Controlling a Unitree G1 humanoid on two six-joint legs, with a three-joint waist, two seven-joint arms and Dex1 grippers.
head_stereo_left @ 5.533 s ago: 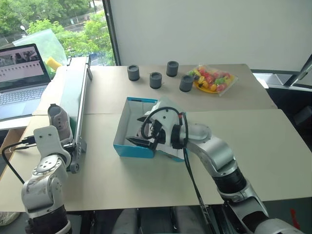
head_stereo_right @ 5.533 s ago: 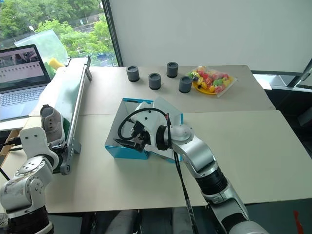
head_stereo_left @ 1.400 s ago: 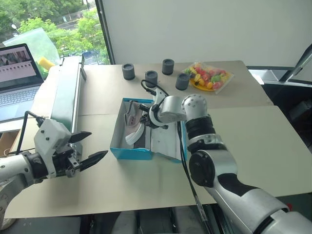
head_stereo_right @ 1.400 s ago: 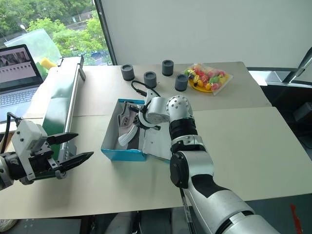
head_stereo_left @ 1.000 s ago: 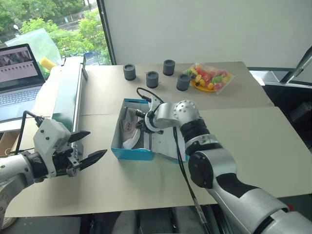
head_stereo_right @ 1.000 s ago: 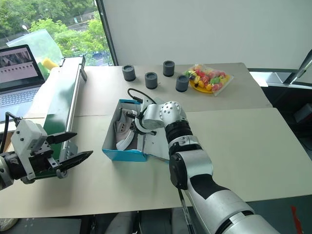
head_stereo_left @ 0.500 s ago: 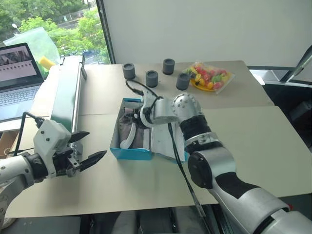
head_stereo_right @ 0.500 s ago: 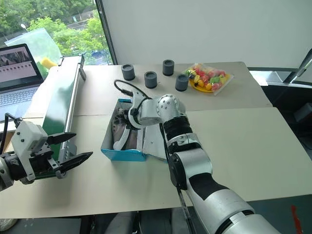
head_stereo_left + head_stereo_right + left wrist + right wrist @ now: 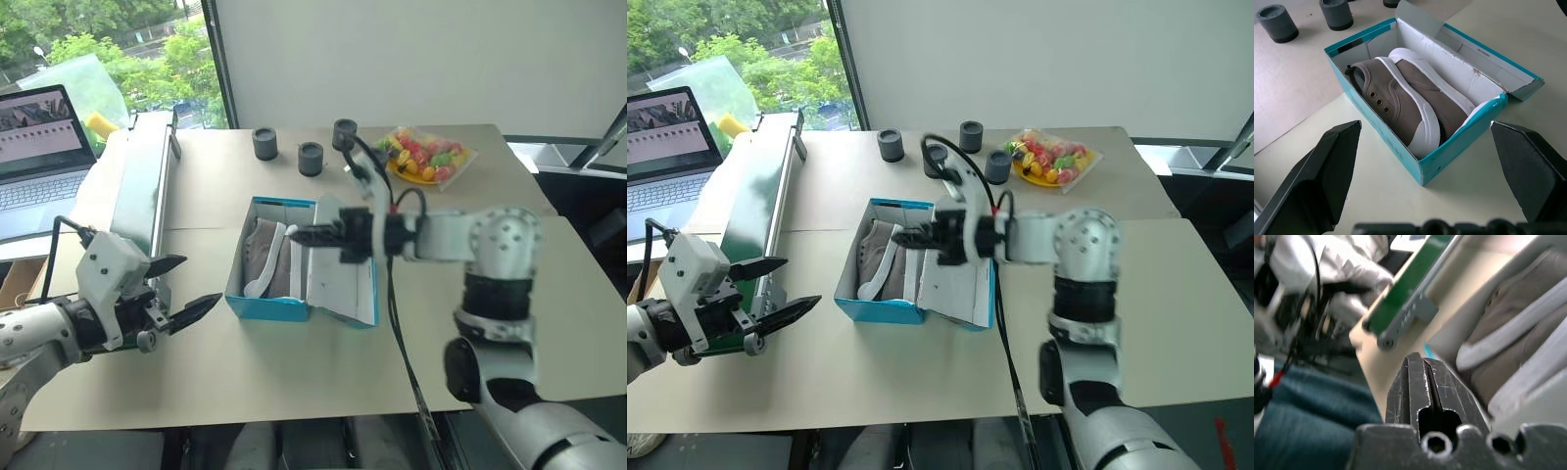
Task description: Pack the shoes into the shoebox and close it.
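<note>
Shoebox (image 9: 294, 305) holds 2 shoes (image 9: 1415, 103); above it the right gripper (image 9: 297, 235) is closed and empty, left gripper (image 9: 186, 290) beside it gapes wide, touching nothing.

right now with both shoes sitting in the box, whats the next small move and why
Probably bring the shut right gripper to the open lid lying flat beside the shoebox and start tipping it up. Both shoes sit inside on their sides, so only closing remains. The open left gripper waits nearby, holding nothing.

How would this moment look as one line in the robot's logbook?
shoes: in shoebox | lid: open | right gripper: shut, empty | left gripper: open, empty
</note>
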